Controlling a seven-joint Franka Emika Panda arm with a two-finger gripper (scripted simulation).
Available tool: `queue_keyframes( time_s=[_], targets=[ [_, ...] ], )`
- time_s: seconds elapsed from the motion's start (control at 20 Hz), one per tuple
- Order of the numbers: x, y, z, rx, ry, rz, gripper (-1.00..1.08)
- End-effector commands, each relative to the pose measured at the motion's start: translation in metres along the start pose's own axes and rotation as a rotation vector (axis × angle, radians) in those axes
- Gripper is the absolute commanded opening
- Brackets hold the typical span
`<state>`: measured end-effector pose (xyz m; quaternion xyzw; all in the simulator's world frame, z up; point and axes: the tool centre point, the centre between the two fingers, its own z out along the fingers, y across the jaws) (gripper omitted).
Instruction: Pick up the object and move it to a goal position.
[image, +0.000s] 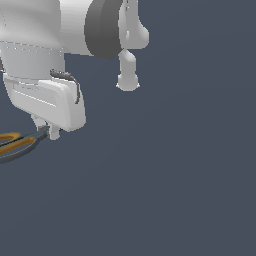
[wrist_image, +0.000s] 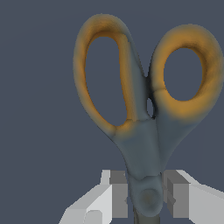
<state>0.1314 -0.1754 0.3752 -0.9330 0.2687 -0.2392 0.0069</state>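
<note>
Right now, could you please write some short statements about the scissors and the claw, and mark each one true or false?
1. The claw has its fingers on both sides of the scissors near the pivot. True.
2. The scissors have blue handles. False: the handle loops are orange-yellow.
3. In the exterior view, the scissors lie at the view's right edge. False: they are at the left edge.
4. The two handle loops differ in shape. True.

We only see a plain dark blue-grey surface (image: 175, 190) behind everything, flat and uniform in both views, with no markings, edges or other items visible on it.
</note>
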Motion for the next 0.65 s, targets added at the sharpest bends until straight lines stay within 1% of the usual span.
queue_keyframes(
  time_s=[0.0, 0.15, 0.3, 0.45, 0.6],
  targets=[
    [0.026, 0.007, -0.036, 0.011, 0.051, 0.023, -1.00],
    [0.046, 0.014, -0.066, 0.020, 0.094, 0.042, -1.00],
    [0.057, 0.019, -0.086, 0.025, 0.121, 0.054, -1.00],
    [0.062, 0.021, -0.093, 0.028, 0.131, 0.059, -1.00],
    [0.061, 0.020, -0.091, 0.027, 0.128, 0.058, -1.00]
  ],
)
